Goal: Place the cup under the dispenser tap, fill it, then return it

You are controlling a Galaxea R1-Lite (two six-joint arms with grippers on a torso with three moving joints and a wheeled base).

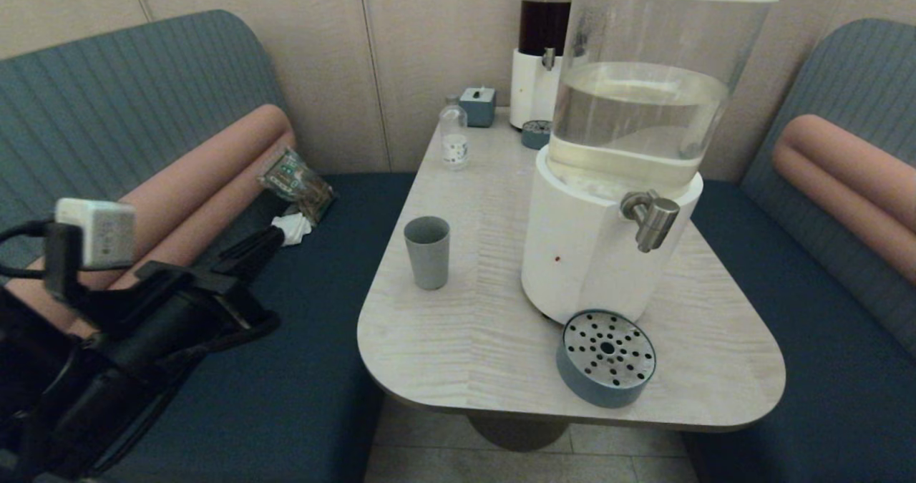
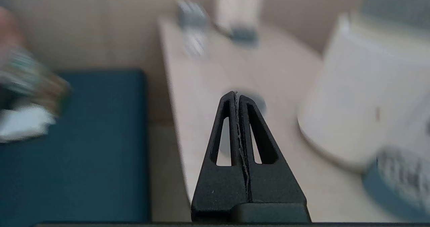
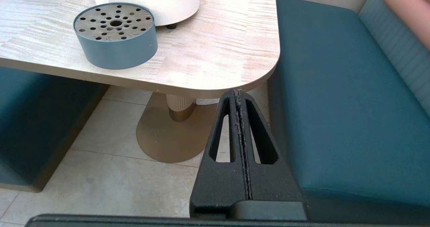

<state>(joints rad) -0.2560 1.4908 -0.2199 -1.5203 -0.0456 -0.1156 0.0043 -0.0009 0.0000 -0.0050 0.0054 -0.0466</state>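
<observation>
Risk: the left gripper (image 2: 237,96), fingers pressed together and off the table's left edge, could topple the cup (image 1: 427,251) unless opened first. Cup stands upright on the table (image 1: 501,340), left of the dispenser tap (image 1: 651,218); matte grey-blue, tapered, handleless. Right gripper (image 3: 238,93): closed, parked in front of the table, above table level.

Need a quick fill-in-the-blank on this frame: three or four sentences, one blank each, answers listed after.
1. The cup stands upright on the table, to the robot's ____ of the large dispenser.
2. The drip tray has nothing on it; the dispenser tap is directly ____ it.
3. The left gripper has its fingers ____, holding nothing.
4. The right gripper is held in front of the table's edge, above its height, fingers ____.

Answers: left; above; shut; shut
</observation>
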